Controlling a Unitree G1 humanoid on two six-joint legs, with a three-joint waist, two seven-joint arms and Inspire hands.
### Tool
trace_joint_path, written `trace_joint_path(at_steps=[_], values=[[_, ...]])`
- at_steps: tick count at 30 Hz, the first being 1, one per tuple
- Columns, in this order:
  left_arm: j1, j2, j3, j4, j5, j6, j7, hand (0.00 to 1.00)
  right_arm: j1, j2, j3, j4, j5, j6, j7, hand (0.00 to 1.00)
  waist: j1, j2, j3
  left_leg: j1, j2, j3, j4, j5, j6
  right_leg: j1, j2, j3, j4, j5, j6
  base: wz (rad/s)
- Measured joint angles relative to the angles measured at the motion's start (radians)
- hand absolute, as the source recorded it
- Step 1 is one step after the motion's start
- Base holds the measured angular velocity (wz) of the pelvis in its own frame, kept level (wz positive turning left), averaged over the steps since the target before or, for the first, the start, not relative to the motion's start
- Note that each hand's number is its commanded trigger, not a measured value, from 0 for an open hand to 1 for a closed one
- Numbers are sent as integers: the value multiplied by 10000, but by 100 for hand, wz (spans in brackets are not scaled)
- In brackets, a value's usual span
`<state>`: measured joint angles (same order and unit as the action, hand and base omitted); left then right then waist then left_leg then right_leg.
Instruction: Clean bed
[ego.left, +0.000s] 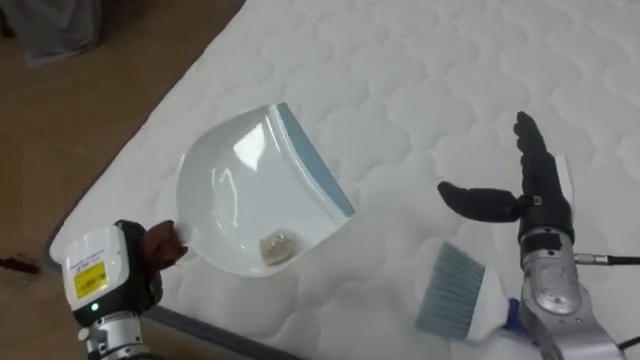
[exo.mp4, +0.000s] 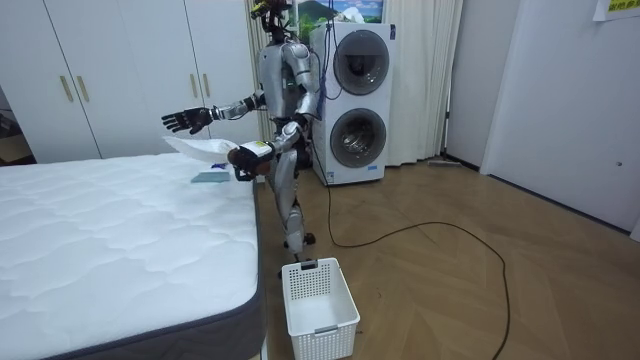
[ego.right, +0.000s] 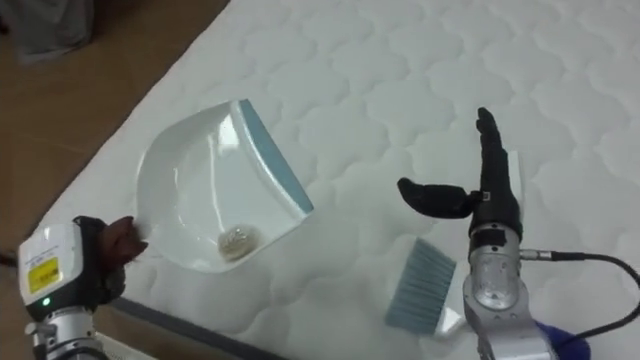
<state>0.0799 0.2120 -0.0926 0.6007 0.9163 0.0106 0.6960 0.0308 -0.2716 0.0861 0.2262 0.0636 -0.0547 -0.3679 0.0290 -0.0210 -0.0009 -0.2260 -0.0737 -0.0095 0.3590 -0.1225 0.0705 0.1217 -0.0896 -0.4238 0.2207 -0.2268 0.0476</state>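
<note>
My left hand (ego.left: 160, 245) is shut on the handle of a white dustpan (ego.left: 250, 190) with a blue-grey lip, held above the near corner of the white quilted mattress (ego.left: 440, 90). A small clump of debris (ego.left: 277, 243) lies inside the pan. My right hand (ego.left: 530, 190) hovers open over the mattress, fingers straight, thumb out to the left. A small brush with pale blue bristles (ego.left: 455, 290) lies on the mattress just below that hand, apart from it. In the room view I stand at the bed's corner, with the dustpan (exo.mp4: 200, 148) before me.
Brown wooden floor (ego.left: 60, 140) lies left of the mattress edge. In the room view a white slotted basket (exo.mp4: 318, 300) stands on the floor by the bed's foot, stacked washing machines (exo.mp4: 355, 100) behind me, white wardrobes (exo.mp4: 110, 70) along the wall.
</note>
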Motion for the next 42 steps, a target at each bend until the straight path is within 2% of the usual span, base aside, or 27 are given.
trace_joint_path(at_steps=[1,4,6,8,10,11,12,14,15,16,17,18,19,20,21,22,23,24,25,27,29,32,33,34,36,40,42], values=[[-8,5,-183,1,137,27,-168,100,11,3,9,9,-2,0,-5,0,-32,14,14,-188,160,562,56,26,113,-24,32,-49,9,-141,-36,121],[30,31,-342,3,211,46,-510,100,1,-14,12,8,-9,-32,2,0,192,171,106,-474,-18,86,169,61,93,-159,100,48,26,-372,-58,49],[28,80,-269,2,212,45,-566,100,59,-15,12,9,-9,-29,5,0,312,220,109,-512,-164,-33,28,235,92,-178,49,32,26,-499,-65,35],[24,123,-150,2,326,26,-584,100,100,-15,7,14,-9,-29,-17,0,334,292,86,-626,-321,-168,13,344,84,-154,33,-304,47,-575,-113,45],[23,148,-45,15,383,-114,-589,100,287,-32,1,103,-6,-29,-241,0,270,368,87,-681,-357,-277,36,439,133,-23,1,-941,335,-597,-102,63],[24,148,-28,13,407,-158,-592,100,347,-31,-12,161,-3,-29,-289,0,275,385,87,-677,-370,-359,32,453,138,-47,-5,-1036,494,-597,-101,60],[12,149,32,8,547,-209,-596,100,459,-30,-22,278,0,-29,-336,0,282,434,95,-660,-481,-746,10,465,117,-196,-23,-973,973,-597,-103,69],[-9,225,57,-12,694,-304,-621,100,639,-21,-75,415,-5,-29,-347,0,220,482,109,-528,-677,-1721,-173,657,182,-810,-66,-109,2126,-696,-300,79],[-5,333,59,-44,730,-365,-630,100,730,-10,-124,419,-15,-44,-351,0,89,504,124,-391,-1011,-2816,-441,816,166,-1433,272,1089,2594,-981,-724,83],[1,453,65,-46,723,-373,-634,100,721,-10,-130,418,-108,-99,-386,0,-7,663,149,-236,-1140,-3731,-810,1091,47,-2035,696,1834,2508,-1108,-967,93],[-3,520,64,-46,714,-378,-635,100,722,-10,-130,417,-208,-124,-436,0,-112,719,138,-168,-1172,-4143,-1027,1307,-13,-2244,879,2104,2260,-1090,-993,125],[-85,658,66,-43,668,-417,-640,100,723,-7,-139,416,-247,-176,-609,0,-397,673,135,-76,-1287,-4671,-1351,1696,-139,-2542,1126,2745,1648,-949,-990,146],[-204,750,73,-29,663,-462,-674,100,729,-6,-201,417,-232,-209,-730,0,-540,458,137,-111,-1424,-4503,-1283,1811,-166,-2760,1016,3147,1519,-512,-864,141],[-208,746,100,-30,667,-479,-690,100,738,-19,-231,411,-228,-207,-776,0,-538,369,125,-177,-1464,-4127,-1149,1829,-177,-2748,886,3090,1606,-359,-919,116],[-177,721,102,-41,675,-606,-702,100,760,-73,-345,398,-232,-213,-826,0,-509,261,186,-390,-1201,-2766,-741,1604,-41,-2766,655,2502,1761,-250,-1007,74],[-138,723,104,-45,686,-746,-701,100,771,-80,-446,352,-202,-213,-864,0,-398,321,139,-660,-814,-1733,96,895,-13,-2757,610,2185,1807,-320,-1062,52],[-126,724,103,-45,690,-756,-701,100,771,-74,-464,307,-165,-218,-858,0,-267,336,131,-734,-630,-1423,529,526,-121,-2760,609,2145,1806,-328,-1065,17],[-110,724,100,-47,721,-750,-700,100,775,-72,-448,186,-135,-217,-793,0,-98,355,121,-750,-298,-1145,987,-30,-330,-2782,559,2027,1788,-341,-1042,16],[-114,723,103,-79,779,-747,-695,100,764,-65,-409,47,-125,-217,-717,0,14,486,67,-759,-183,-1010,852,-225,-355,-2762,523,1887,1801,-325,-967,25],[-66,736,110,-97,786,-697,-695,100,834,-32,-190,28,-67,-201,-601,0,91,279,141,-556,-323,-1084,448,-142,-210,-2645,561,2006,1763,-241,-845,31],[80,729,110,-164,983,-602,-702,100,887,-6,-153,14,-25,-201,-532,0,188,162,113,-469,-481,-1357,336,-63,-73,-2418,585,1942,1566,-203,-798,38],[89,715,99,-299,1261,-553,-709,100,857,-17,-240,3,-250,-222,-582,0,243,136,102,-540,-680,-1697,378,-4,84,-2165,435,1346,1353,-225,-709,61],[88,709,90,-298,1256,-532,-710,100,876,-9,-236,7,-248,-226,-594,0,129,159,107,-586,-691,-1564,384,26,161,-1979,370,1031,1222,-268,-653,85],[70,709,85,-299,1257,-503,-710,100,870,-9,-237,5,-243,-238,-640,0,-14,176,112,-650,-570,-1056,401,39,340,-1877,240,701,1209,-334,-608,87],[61,710,42,-299,1255,-439,-710,100,870,-9,-236,7,-227,-305,-739,0,-19,197,120,-717,-434,-468,420,-22,490,-1767,177,400,1220,-445,-525,59],[59,713,-13,-303,1196,-400,-717,100,713,-11,-236,45,-243,-356,-733,0,35,204,128,-558,-759,-949,299,-20,630,-1718,170,669,1248,-494,-439,37],[44,714,-9,-303,1176,-399,-751,100,695,-7,-233,45,-243,-356,-721,0,69,193,134,-558,-804,-1004,292,9,678,-1650,152,671,1252,-497,-427,20]])
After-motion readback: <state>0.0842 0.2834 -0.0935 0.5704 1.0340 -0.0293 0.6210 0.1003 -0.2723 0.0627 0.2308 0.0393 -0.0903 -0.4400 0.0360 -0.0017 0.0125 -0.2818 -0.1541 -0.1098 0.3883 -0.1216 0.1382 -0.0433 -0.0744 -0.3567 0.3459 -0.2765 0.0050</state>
